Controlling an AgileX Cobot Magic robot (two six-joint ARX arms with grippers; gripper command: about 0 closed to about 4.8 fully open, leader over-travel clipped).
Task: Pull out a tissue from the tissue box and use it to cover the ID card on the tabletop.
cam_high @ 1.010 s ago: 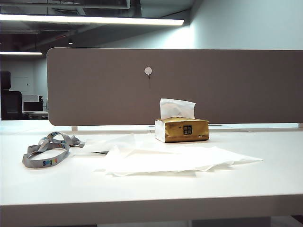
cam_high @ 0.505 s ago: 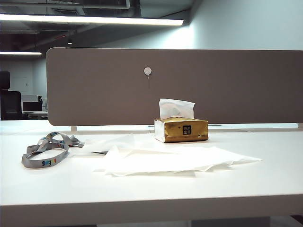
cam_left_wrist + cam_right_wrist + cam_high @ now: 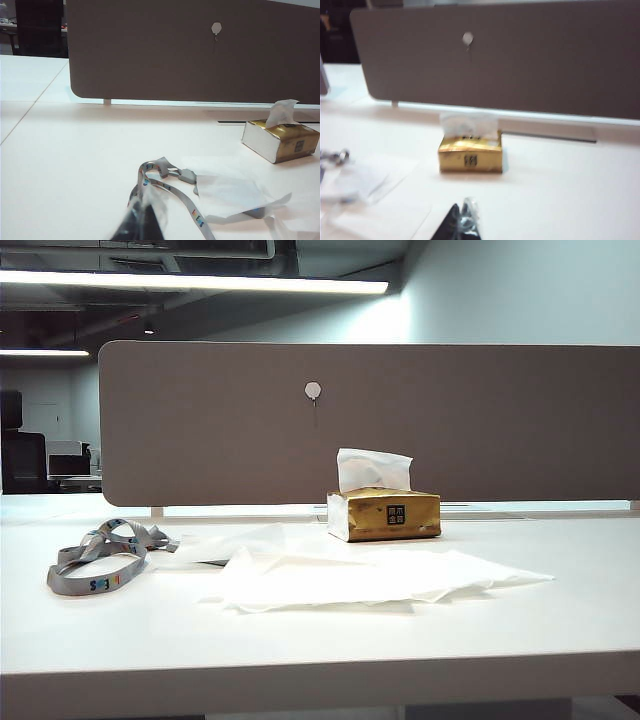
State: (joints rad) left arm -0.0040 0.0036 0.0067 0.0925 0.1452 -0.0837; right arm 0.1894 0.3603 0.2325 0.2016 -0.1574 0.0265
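Table: white table (image 3: 560,620) lying before a grey-brown divider panel (image 3: 220,420).
Tissue box (image 3: 470,155): sitting straight ahead of the right gripper (image 3: 461,227), the nearer arm.
ID card (image 3: 252,212): lying under tissue (image 3: 227,192).
Jaws: right together, empty; left gripper (image 3: 140,227), together, empty.

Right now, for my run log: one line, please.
left gripper: shut, empty | right gripper: shut, empty | ID card: tissue-covered | tissue box: upright

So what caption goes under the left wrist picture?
Left gripper hovers short of the lanyard; a tissue covers the ID card.
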